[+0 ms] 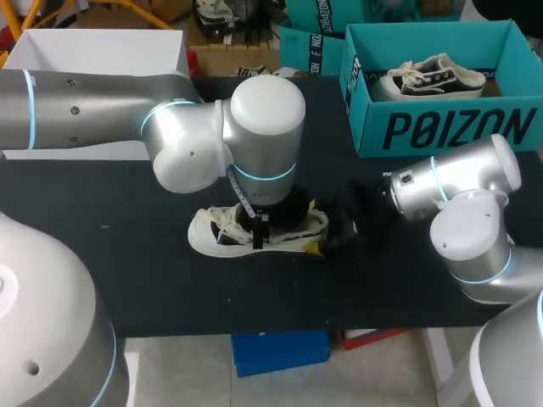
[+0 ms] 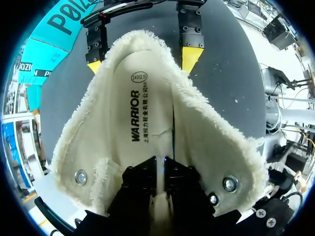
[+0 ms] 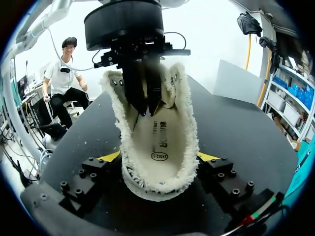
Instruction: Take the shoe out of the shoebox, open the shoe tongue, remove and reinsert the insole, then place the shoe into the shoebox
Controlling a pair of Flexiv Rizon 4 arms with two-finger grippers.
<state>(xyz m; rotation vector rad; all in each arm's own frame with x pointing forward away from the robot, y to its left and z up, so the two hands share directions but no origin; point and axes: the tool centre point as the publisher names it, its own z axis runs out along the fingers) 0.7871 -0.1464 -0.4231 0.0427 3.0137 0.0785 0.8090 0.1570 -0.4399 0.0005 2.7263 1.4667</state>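
Head view
- Shoe (image 1: 216, 231): sole down on the table (image 1: 127, 254), toe toward my left, well apart from the shoebox (image 1: 441, 127).
- Obstruction: the left arm (image 1: 110, 114) hangs over the shoe's opening and hides it.
- Surroundings: a second shoe (image 1: 428, 78) already takes up floor in the shoebox. A white box (image 1: 93, 59) stands at the far left.

Left wrist view
- Left gripper (image 2: 158, 169): inside the shoe's mouth, over the insole (image 2: 142, 113). Its fingers are drawn nearly together with a pale sliver between them. Whether anything is pinched cannot be told.
- Risk: if only the fleece lining (image 2: 211, 142) is caught, a pull would probably lift the shoe rather than the insole.

Right wrist view
- Right gripper (image 3: 158, 156): jaws wide, one yellow tip against each side of the heel, clamping the shoe.
- Risk: the clamp bears low on the heel's sides. A strong upward pull could slip the heel free or tip the shoe.
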